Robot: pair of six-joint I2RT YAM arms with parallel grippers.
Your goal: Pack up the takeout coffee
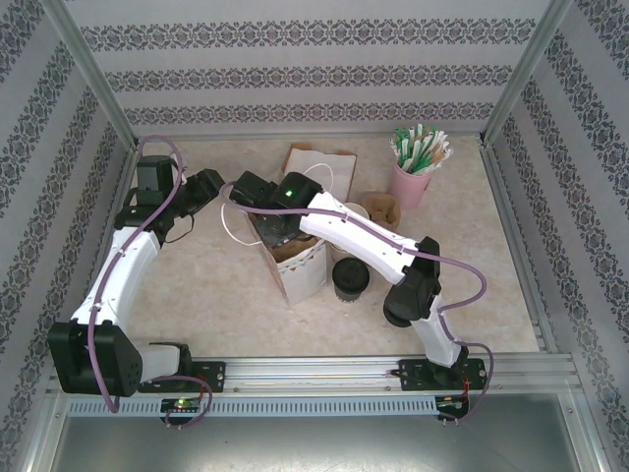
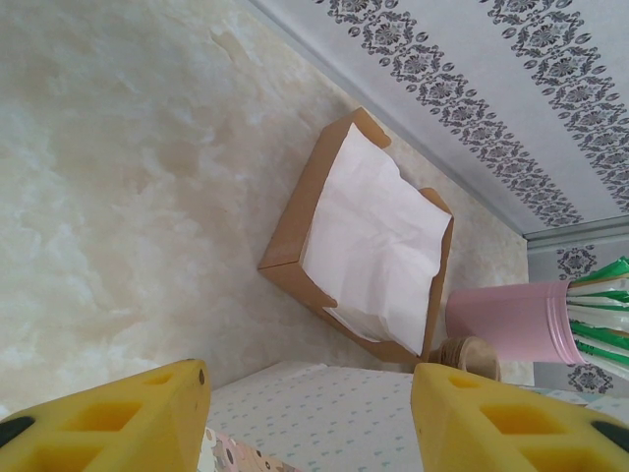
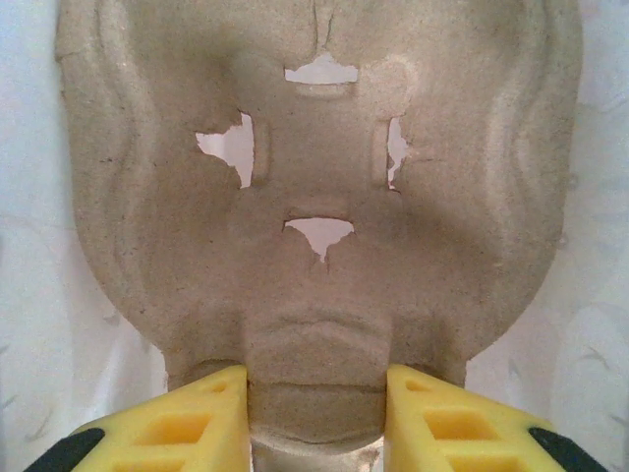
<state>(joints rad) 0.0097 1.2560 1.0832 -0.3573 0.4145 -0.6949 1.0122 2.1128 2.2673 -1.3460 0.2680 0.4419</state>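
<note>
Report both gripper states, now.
Left gripper: open, nothing seen between its fingers.
Right gripper: closed on the pulp cup carrier.

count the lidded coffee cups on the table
1. The black-lidded coffee cup stands just right of the white paper bag; more could be hidden under the right arm or inside the bag.

A brown box (image 1: 316, 160) lined with white paper (image 2: 373, 231) lies flat at the back of the marbled table (image 1: 211, 290). Right of it stands a pink cup (image 1: 410, 186) of green-and-white straws (image 1: 421, 147) — a brown stack (image 1: 381, 209) just beside it. A white bag (image 1: 305, 277) stands mid-table; a pulp carrier (image 3: 314, 295) sits in it.
</note>
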